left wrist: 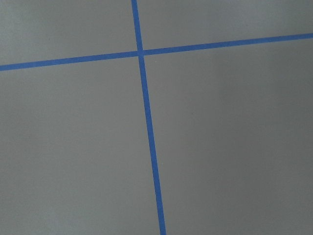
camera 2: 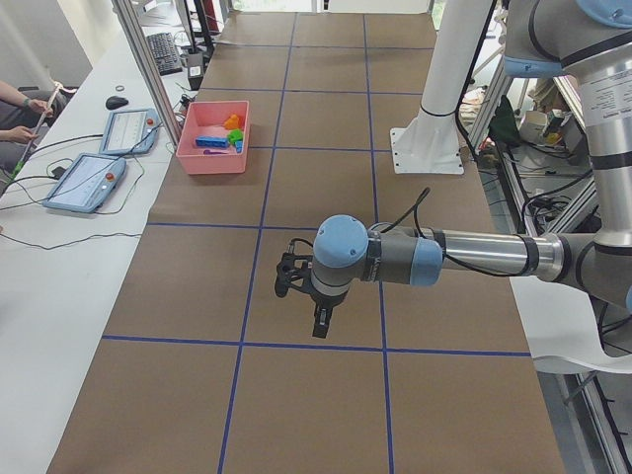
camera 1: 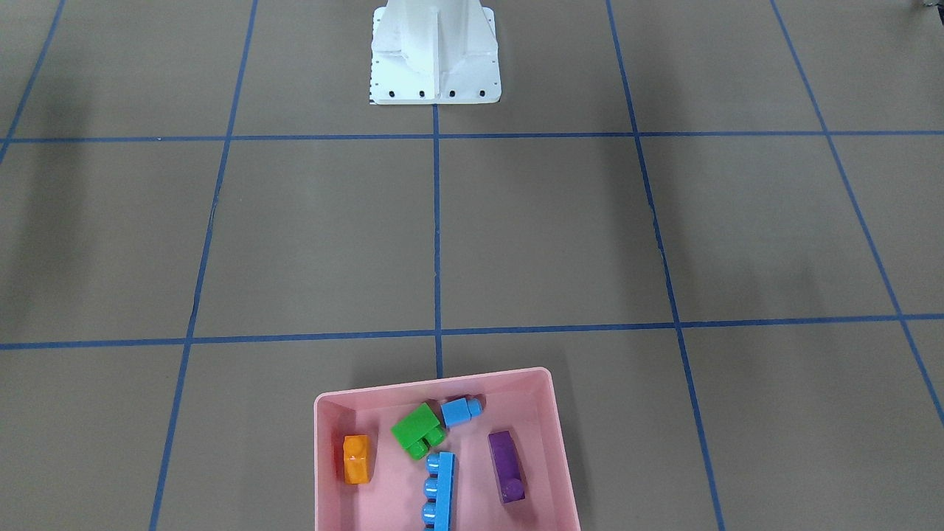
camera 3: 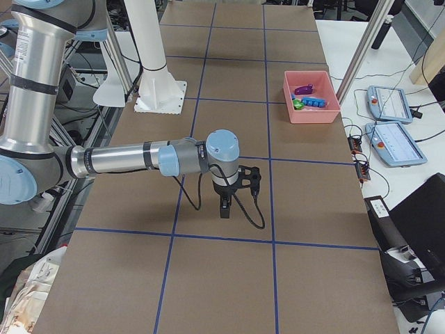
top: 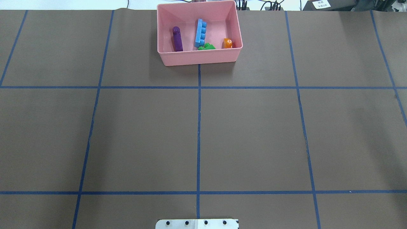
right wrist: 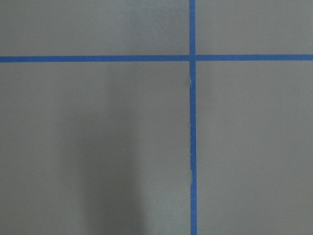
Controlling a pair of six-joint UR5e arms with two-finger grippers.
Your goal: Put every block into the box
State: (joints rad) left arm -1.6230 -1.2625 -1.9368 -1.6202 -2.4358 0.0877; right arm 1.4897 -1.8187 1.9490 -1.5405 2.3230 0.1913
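We log all five blocks [camera 1: 418,431] inside the box [camera 1: 472,457] at the far edge of the table [camera 1: 560,236], task apparently done, nothing left to fetch; left gripper [camera 2: 317,318] and right gripper [camera 3: 224,207]: parted or closed, we cannot tell.

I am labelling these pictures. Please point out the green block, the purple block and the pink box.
green block [camera 1: 414,428]: front-facing view, on its top face.
purple block [camera 1: 505,459]: front-facing view, middle of its body.
pink box [camera 1: 361,402]: front-facing view, inner wall toward the view's top.
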